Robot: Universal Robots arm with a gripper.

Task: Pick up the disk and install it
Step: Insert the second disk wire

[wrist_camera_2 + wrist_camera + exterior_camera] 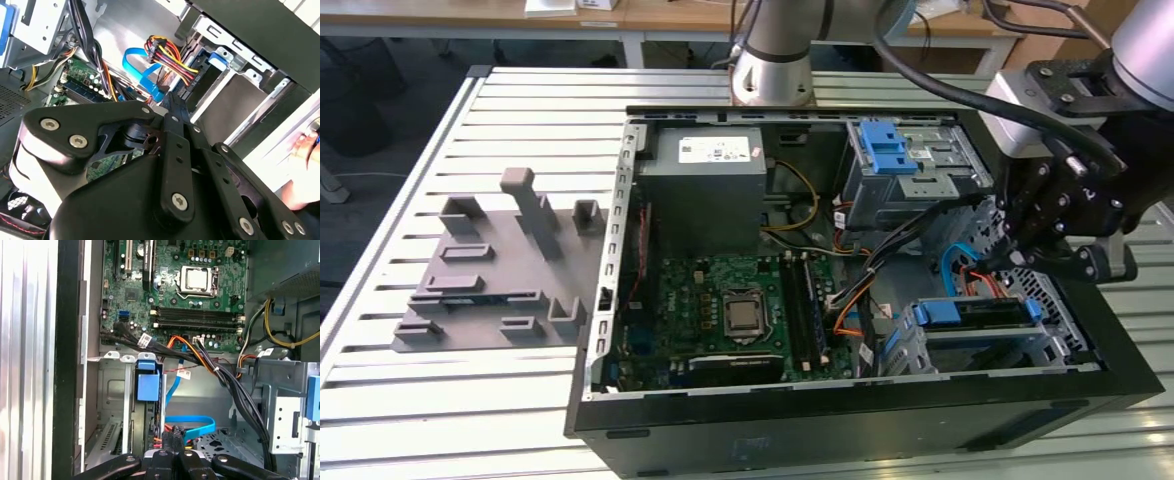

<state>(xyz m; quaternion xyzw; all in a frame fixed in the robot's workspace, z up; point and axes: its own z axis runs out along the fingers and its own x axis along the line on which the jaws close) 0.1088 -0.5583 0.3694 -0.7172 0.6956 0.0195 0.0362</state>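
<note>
The disk (977,314) sits on edge in the lower bay at the front corner of the open computer case, with its blue bracket (148,385) facing up. In the second wrist view the blue bracket (220,59) shows in the bay slot. My gripper (1003,262) hangs inside the case just above and behind that bay, apart from the disk. Its fingers are shut together in both wrist views (172,457) (170,104). The tips are at a black connector (171,439) with red and yellow wires; whether they pinch it is hidden.
The case (854,420) lies open on a slatted metal table. Inside it are the motherboard (734,310), a grey power supply (707,190) and an upper drive cage with a blue latch (897,152). A blue flat cable (192,422) loops near the gripper. A grey fixture (494,270) lies on the exterior view's left.
</note>
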